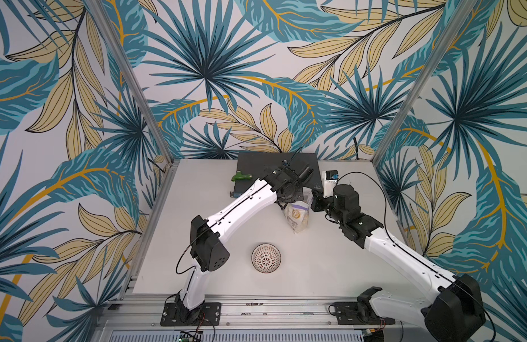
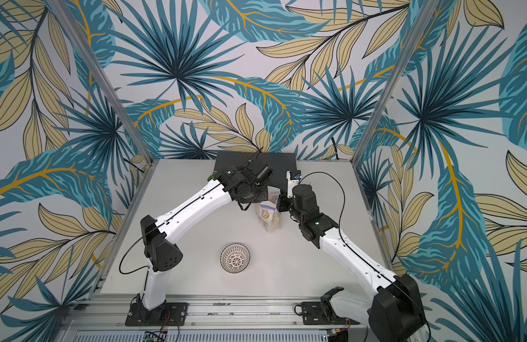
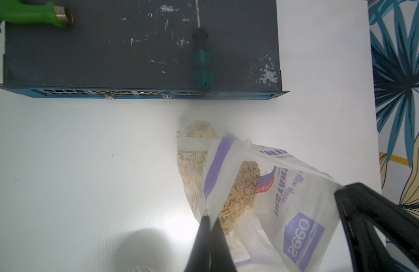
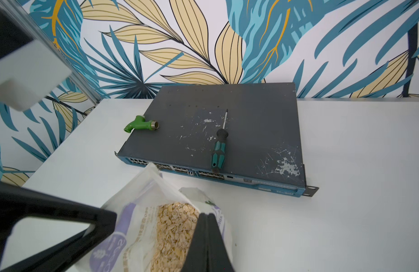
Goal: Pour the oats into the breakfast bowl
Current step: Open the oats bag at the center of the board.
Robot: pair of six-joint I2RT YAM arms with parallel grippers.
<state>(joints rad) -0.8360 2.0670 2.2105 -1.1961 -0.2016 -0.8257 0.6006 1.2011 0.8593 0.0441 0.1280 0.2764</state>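
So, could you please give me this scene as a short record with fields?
oats pouch: upright, mouth open, oats visible inside
left gripper: shut on one edge of the pouch mouth
right gripper: shut on the opposite edge
breakfast bowl: empty, on the table, apart from pouch
network switch: far side of table; screwdriver and green pipe fitting lie on it
poured: nothing yet
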